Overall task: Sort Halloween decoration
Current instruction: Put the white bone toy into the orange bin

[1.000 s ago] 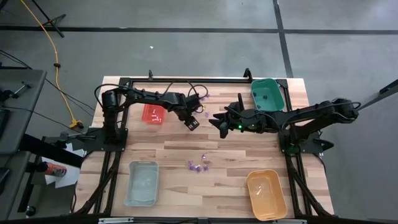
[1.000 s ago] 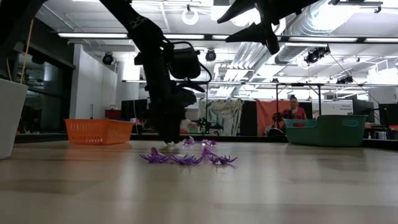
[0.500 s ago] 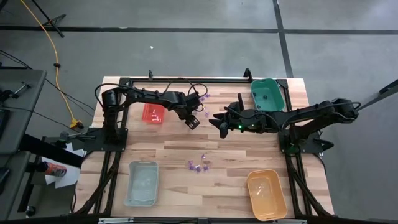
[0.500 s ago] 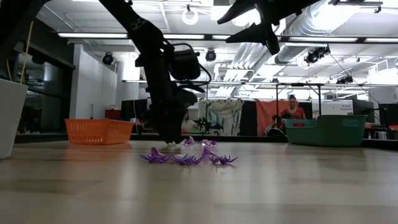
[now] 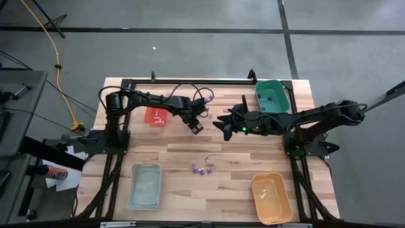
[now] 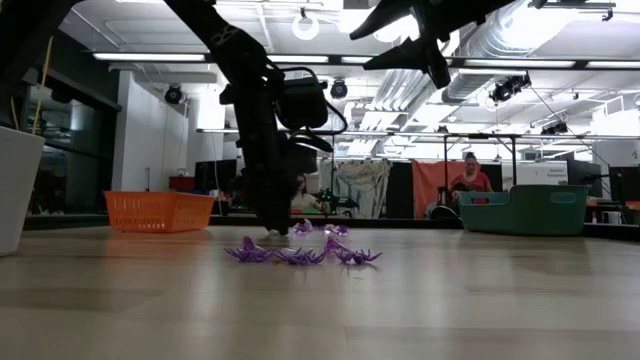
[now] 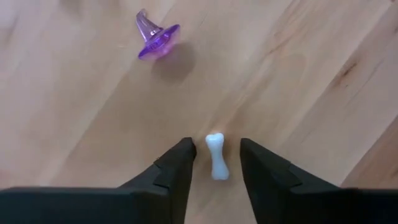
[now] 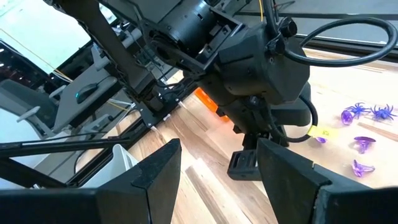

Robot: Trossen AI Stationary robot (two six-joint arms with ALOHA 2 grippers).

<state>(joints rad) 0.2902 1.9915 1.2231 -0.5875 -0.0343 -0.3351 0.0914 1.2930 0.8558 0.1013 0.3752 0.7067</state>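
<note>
Compared with the earlier high view, the left gripper (image 5: pixel 195 126) has shifted slightly and its fingers have narrowed around a small white bone (image 7: pixel 216 155); the right gripper (image 5: pixel 223 124) has not moved. In the left wrist view the two dark fingers (image 7: pixel 176 167) stand a little apart, one on each side of the bone, with narrow gaps visible, so contact cannot be confirmed. A purple witch-hat piece (image 7: pixel 153 37) lies on the wooden table (image 5: pixel 240 158) toward the upper left of that frame. The bone is too small to make out in the high view. The right gripper hovers at frame centre, jaws spread wide and holding nothing. A cluster of purple spider pieces (image 5: pixel 202 168) lies lower centre of the high view, between the pale blue tray (image 5: pixel 144 185) and the orange tray (image 5: pixel 271 197). In the low view the left gripper's fingertips are visible just behind that cluster.
</note>
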